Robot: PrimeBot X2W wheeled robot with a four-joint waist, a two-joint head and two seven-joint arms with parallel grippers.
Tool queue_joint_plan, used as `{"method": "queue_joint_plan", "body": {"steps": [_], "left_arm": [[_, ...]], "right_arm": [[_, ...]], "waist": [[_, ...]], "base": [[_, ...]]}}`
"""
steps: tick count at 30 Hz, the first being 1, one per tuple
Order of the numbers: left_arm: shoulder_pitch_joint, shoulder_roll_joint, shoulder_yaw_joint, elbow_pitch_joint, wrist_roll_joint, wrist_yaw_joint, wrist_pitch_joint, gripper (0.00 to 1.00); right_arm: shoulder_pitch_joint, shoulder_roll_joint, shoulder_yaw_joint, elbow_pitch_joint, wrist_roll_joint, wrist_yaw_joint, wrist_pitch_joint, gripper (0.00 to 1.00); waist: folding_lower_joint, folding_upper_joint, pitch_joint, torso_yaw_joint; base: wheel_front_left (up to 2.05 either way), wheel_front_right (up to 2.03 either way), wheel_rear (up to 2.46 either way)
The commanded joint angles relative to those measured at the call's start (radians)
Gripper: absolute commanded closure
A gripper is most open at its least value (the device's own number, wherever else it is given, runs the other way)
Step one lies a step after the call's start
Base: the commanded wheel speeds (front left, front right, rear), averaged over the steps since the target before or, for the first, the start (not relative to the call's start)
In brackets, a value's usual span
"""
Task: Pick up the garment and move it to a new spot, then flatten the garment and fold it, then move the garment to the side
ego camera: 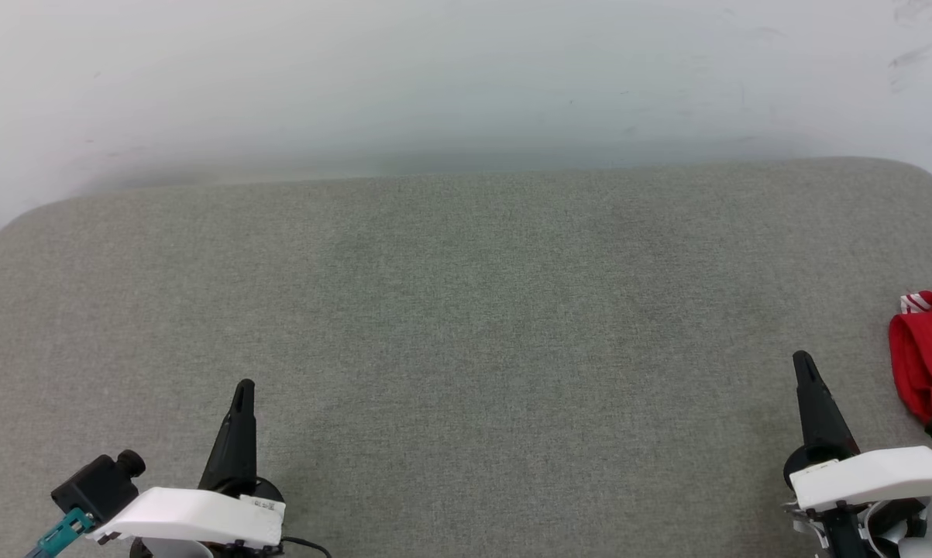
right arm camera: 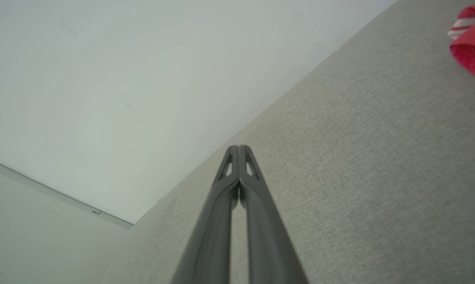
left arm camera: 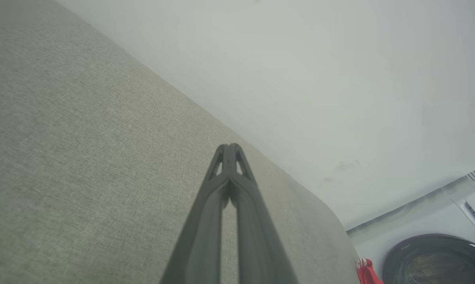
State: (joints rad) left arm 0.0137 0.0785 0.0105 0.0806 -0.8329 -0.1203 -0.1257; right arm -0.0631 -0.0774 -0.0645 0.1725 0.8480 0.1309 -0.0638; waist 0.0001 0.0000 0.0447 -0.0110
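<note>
Garment (ego camera: 930, 353): likely soft, light, lying right of my closed, empty right gripper (ego camera: 803, 361); I'm targeting its near fold; left gripper (ego camera: 244, 387) closed, empty.

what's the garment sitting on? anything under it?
The garment lies bunched on the grey fabric surface, at the right edge of the head view. Nothing shows from beneath; its folds hide the rest, and the frame cuts it off.
</note>
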Motion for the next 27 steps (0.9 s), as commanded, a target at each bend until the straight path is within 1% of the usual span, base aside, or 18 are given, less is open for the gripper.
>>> {"method": "queue_joint_plan", "body": {"steps": [1,13,27], "left_arm": [[-0.028,0.005,0.005,-0.004,-0.035,-0.004,0.006,1.0],[-0.047,0.007,0.013,0.028,-0.19,-0.005,0.043,1.0],[-0.067,0.008,0.022,0.061,-0.347,-0.007,0.081,1.0]], "right_arm": [[-0.029,0.003,-0.006,-0.006,0.036,0.0,0.007,1.0],[-0.033,0.007,-0.014,0.008,0.177,0.0,0.041,1.0],[-0.037,0.012,-0.024,0.025,0.323,0.0,0.075,1.0]], "waist": [[-0.0001,0.0,-0.001,0.0],[-0.0001,0.0,-0.007,0.002],[-0.0001,0.0,-0.013,0.004]], "base": [[0.0,0.0,0.0],[0.0,0.0,0.0],[0.0,0.0,0.0]]}}
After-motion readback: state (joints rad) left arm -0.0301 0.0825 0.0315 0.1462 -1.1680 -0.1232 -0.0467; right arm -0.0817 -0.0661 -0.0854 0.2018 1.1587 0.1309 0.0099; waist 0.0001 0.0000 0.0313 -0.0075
